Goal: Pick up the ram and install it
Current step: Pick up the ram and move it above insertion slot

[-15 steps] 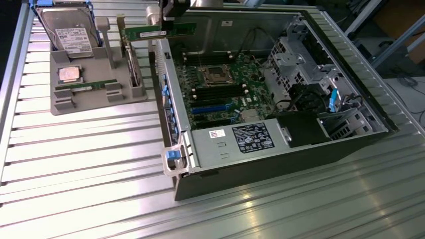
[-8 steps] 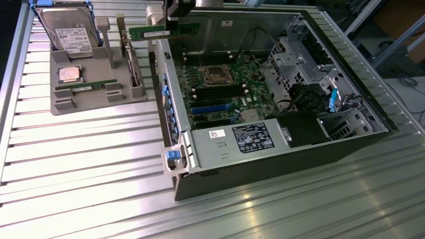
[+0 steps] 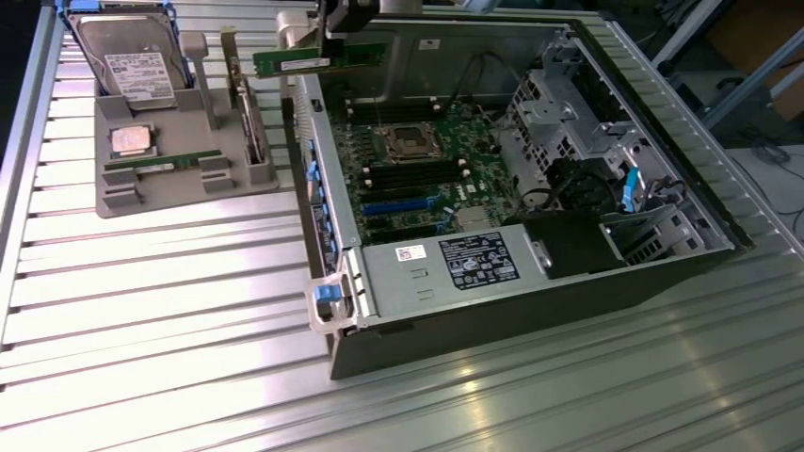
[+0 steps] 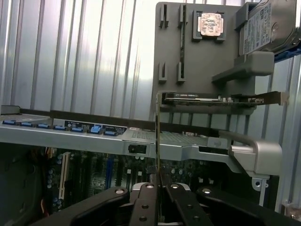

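We see the gripper (image 3: 342,40) clamped on the ram (image 3: 308,62), pinching the green stick along its upper edge so that it hangs level beneath the fingers. In the wrist view the gripper (image 4: 158,188) looks straight down the ram (image 4: 156,136), which shows edge-on as a thin line.

Directly under the tool lies the wall of the open computer case (image 3: 503,325) that faces the grey tray (image 3: 176,200) – the held stick spans that wall. Just past the gripper, inside the case, we find the motherboard (image 3: 415,174) with its processor socket (image 3: 409,141), and well away from the tool the power supply (image 3: 458,264).

On the gripper's other side, the tray holds a hard drive (image 3: 126,61) standing on edge, a processor (image 3: 131,139) lying flat, a second ram stick (image 3: 157,163) in its slots, and – nearest the tool – an expansion card (image 3: 249,113) upright.
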Robot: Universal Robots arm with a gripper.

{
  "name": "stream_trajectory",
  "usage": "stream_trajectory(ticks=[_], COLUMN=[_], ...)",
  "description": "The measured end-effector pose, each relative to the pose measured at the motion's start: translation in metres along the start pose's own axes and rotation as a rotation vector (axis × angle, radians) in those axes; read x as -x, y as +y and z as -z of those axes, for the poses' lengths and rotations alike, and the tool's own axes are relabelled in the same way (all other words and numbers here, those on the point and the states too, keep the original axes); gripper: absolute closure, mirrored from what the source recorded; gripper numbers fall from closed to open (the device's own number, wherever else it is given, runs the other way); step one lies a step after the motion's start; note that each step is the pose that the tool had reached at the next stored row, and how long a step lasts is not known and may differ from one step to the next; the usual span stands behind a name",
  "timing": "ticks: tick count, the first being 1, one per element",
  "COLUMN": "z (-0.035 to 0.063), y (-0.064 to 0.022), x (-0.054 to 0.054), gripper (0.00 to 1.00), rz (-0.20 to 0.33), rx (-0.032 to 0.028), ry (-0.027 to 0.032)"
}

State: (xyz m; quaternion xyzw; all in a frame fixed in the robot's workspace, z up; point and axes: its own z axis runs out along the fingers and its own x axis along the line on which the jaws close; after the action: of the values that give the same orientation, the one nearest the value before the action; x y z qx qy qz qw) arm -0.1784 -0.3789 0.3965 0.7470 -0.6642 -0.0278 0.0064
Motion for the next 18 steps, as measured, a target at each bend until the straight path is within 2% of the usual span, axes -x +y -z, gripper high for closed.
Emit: stream_trajectory(ticks=[18], z=[0.002], y=[-0.0394], x=[-0.005], gripper=[0.88], rz=[0.0], rx=[0.0], ry=[0.0001])
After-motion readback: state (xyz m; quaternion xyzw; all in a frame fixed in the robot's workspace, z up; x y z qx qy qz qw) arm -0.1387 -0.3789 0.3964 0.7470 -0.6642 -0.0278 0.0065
